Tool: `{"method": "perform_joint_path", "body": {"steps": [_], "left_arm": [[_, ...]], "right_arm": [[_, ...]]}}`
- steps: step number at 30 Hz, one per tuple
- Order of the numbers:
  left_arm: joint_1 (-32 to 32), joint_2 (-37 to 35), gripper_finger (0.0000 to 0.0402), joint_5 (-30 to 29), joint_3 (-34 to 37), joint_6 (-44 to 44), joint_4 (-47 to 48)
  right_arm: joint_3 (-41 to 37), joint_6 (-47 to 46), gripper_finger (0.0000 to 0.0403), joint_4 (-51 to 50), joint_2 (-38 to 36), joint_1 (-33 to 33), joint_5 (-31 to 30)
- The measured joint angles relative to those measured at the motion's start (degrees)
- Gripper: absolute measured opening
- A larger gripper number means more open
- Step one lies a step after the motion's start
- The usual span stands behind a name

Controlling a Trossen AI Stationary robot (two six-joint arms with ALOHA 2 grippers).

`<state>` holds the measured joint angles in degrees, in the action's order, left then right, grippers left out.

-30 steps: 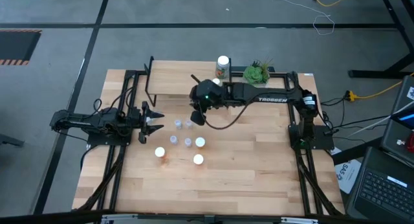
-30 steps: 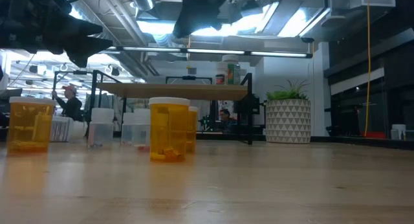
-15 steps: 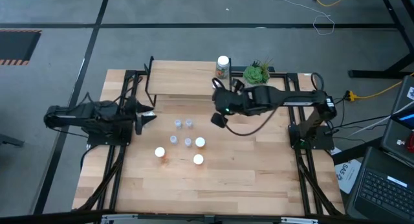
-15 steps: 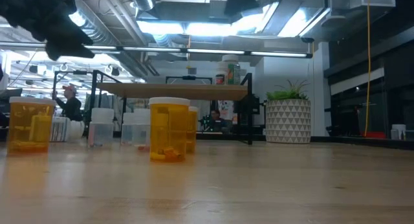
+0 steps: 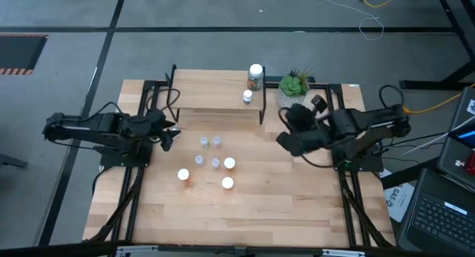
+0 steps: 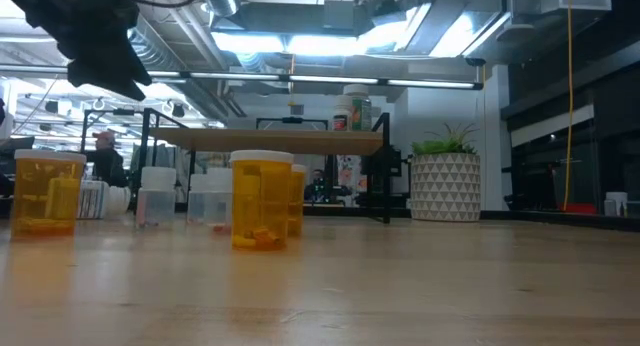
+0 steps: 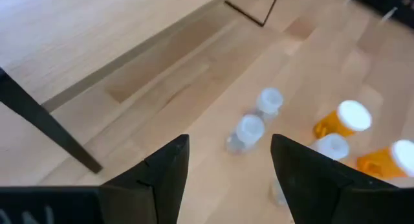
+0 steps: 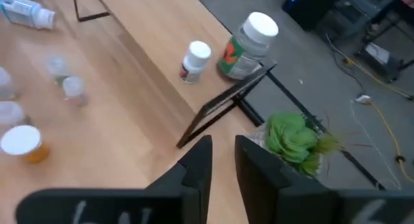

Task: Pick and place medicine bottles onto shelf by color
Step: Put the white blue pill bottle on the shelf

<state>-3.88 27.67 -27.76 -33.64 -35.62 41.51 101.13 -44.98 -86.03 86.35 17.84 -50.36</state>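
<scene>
Several tiny medicine bottles stand on their bases mid-table: clear ones (image 5: 203,142) (image 5: 215,163) and orange ones with white caps (image 5: 229,163) (image 5: 183,174) (image 5: 227,183). The shelf (image 5: 211,93) stands at the far edge. It carries a larger white-capped bottle (image 5: 256,74) and a small white-capped bottle (image 5: 248,98), both also in the right wrist view (image 8: 249,46) (image 8: 194,61). My left gripper (image 5: 172,138) hovers open, left of the clear bottles (image 7: 249,130). My right gripper (image 5: 282,140) hangs empty right of the shelf, fingers narrowly apart (image 8: 223,159).
A potted green plant (image 5: 295,84) sits at the far edge, right of the shelf and close to my right arm. The low view shows the orange bottles (image 6: 262,199) (image 6: 45,191) in front of the shelf's black legs (image 6: 385,181). Bare tabletop (image 5: 282,205) lies along the near side.
My right gripper has drawn back from the shelf's right end toward the table's right edge. The small white-capped bottle now stands on the shelf. My left arm has pulled back slightly toward the left edge. The table bottles have kept still.
</scene>
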Motion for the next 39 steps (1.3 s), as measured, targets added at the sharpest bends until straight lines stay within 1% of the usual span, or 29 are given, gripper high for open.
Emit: {"method": "perform_joint_path", "body": {"steps": [3,5,6,8,9,11,13,15,17,18,19,20,21,23,27,29,31,35,39], "left_arm": [[0.00,0.61,0.0213,-0.41,-1.14,0.01,-0.28],[0.00,0.60,0.0213,-1.29,-2.22,0.01,-0.19],[0.00,0.53,0.0213,-1.81,-2.82,0.01,-0.21],[0.02,0.55,0.0213,-2.15,-4.04,0.06,-0.16],[0.00,0.55,0.0213,-2.25,-4.58,0.20,-0.12],[0.00,0.55,0.0213,-2.77,-5.54,0.45,-0.18],[0.02,0.58,0.0213,-3.29,-6.02,2.08,-0.17],[0.11,0.59,0.0213,-3.98,-6.19,3.13,-0.24],[0.68,0.95,0.0213,-4.81,-6.46,3.15,-0.36],[1.15,1.09,0.0213,-5.00,-6.57,3.17,-0.33],[1.62,1.26,0.0213,-5.08,-6.65,3.18,-0.36],[2.08,1.35,0.0213,-5.07,-6.66,3.16,-0.45],[2.54,1.36,0.0213,-5.08,-6.66,3.14,-0.24],[3.27,1.38,0.0213,-5.11,-6.66,3.19,-0.01],[4.09,1.45,0.0213,-5.54,-6.66,5.10,-0.56],[4.62,1.88,0.0213,-6.24,-6.66,7.02,-0.59],[5.37,3.19,0.0213,-6.30,-6.66,9.34,-0.59],[7.94,7.22,0.0213,-6.10,-6.66,10.72,-0.37],[10.58,9.90,0.0215,0.00,-6.66,9.12,1.71]], "right_arm": [[-9.46,-7.57,0.0057,2.37,-4.81,1.11,-3.23],[-18.59,-14.37,0.0048,6.25,-8.55,1.15,-3.55],[-23.67,-17.11,0.0044,10.28,-10.36,1.12,-3.28],[-34.95,-19.49,0.0036,23.54,-13.39,1.06,-0.84],[-40.56,-18.83,0.0033,32.54,-14.67,0.90,1.87],[-51.62,-13.19,0.0028,55.06,-16.48,0.20,11.01],[-61.86,-4.33,0.0025,81.22,-16.72,-1.07,22.65],[-71.01,4.28,0.0024,109.89,-15.19,-2.90,33.45],[-77.74,12.02,0.0024,133.65,-13.09,-5.23,41.18],[-80.55,15.32,0.0023,142.55,-12.64,-6.63,43.50],[-82.79,18.03,0.0023,149.13,-12.53,-8.22,45.02],[-84.75,20.24,0.0023,153.63,-12.71,-10.02,46.26],[-86.67,21.82,0.0023,156.05,-13.37,-11.97,47.39],[-89.32,23.48,0.0023,156.60,-15.12,-15.96,51.36],[-92.47,26.23,0.0023,156.17,-19.18,-22.94,63.55],[-93.59,27.26,0.0023,156.17,-21.90,-25.79,68.40],[-94.93,27.01,0.0023,155.08,-24.88,-27.77,69.18],[-97.52,23.29,0.0023,153.32,-30.33,-29.41,67.24],[-98.51,21.20,0.0023,153.13,-33.95,-29.18,66.06]]}}
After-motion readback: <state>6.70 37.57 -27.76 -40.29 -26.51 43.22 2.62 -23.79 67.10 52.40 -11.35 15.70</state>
